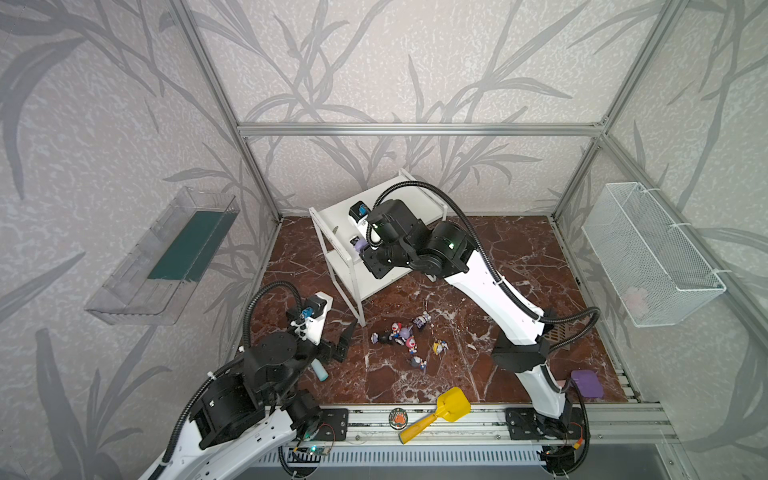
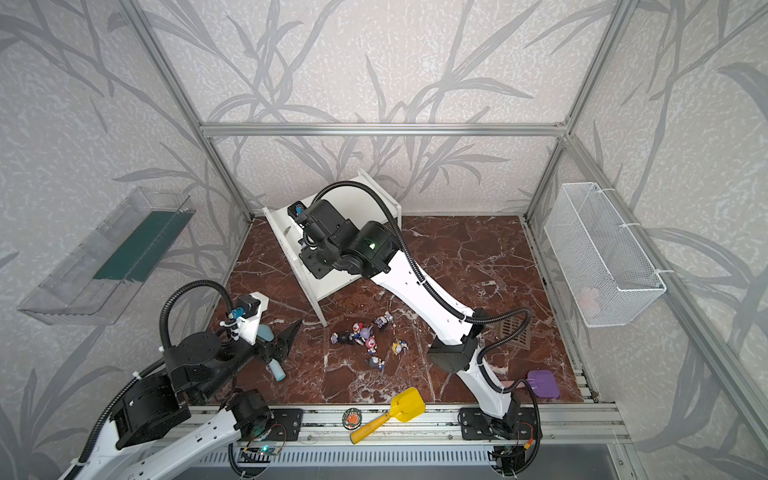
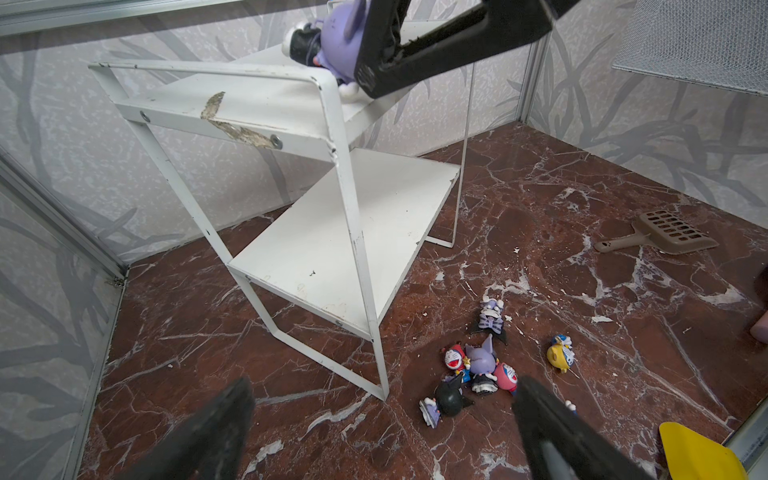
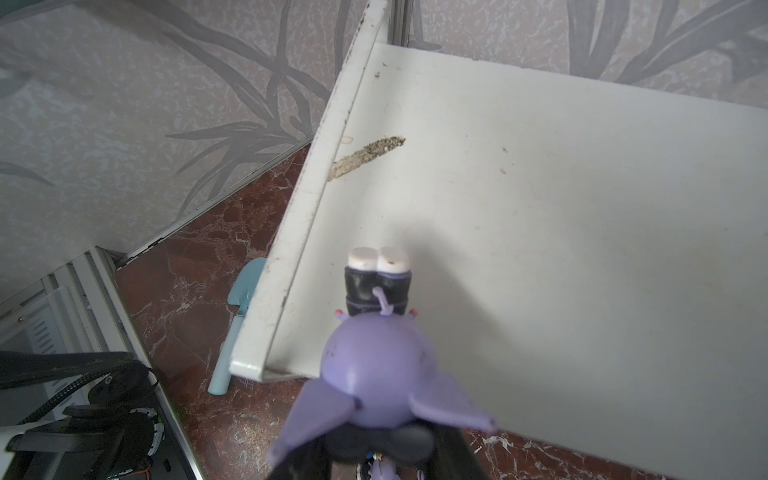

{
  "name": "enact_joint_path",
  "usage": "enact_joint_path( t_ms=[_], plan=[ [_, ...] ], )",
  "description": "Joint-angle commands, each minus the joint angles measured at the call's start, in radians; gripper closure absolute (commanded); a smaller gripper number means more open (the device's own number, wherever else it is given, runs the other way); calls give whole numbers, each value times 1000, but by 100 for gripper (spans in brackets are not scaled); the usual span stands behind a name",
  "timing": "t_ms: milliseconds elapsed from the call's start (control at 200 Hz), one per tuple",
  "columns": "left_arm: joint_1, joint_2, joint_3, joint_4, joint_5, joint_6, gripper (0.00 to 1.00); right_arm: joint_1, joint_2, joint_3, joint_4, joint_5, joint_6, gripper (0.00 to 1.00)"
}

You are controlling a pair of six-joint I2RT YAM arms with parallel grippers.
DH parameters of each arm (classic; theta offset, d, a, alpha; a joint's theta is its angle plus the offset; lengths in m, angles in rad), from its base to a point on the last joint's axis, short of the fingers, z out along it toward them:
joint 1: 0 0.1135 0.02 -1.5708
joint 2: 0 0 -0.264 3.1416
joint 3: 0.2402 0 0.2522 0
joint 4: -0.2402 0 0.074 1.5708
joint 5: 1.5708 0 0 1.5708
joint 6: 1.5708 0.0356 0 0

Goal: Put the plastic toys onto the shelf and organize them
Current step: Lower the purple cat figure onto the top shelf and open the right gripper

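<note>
Right wrist | right jaws grasp purple toy near shelf top's corner edge | left jaws released

Grey leaf-patterned walls and aluminium rails enclose a red-brown, seemingly marble floor.

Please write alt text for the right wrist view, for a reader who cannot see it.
The right gripper holds a purple figurine with pointed ears above the top board of the white shelf. A brown scrape marks the board.
</note>
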Motion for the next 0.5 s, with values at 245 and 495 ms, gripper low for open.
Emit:
enact_joint_path(
  t_ms=[245, 495],
  plan=[
    [1, -11, -11, -3, -8, -11, 1, -1, -1, 27, 44, 20, -5, 58],
    [1, -13, -11, -4, -7, -10, 1, -1, -5, 27, 57, 13, -8, 56]
  ],
)
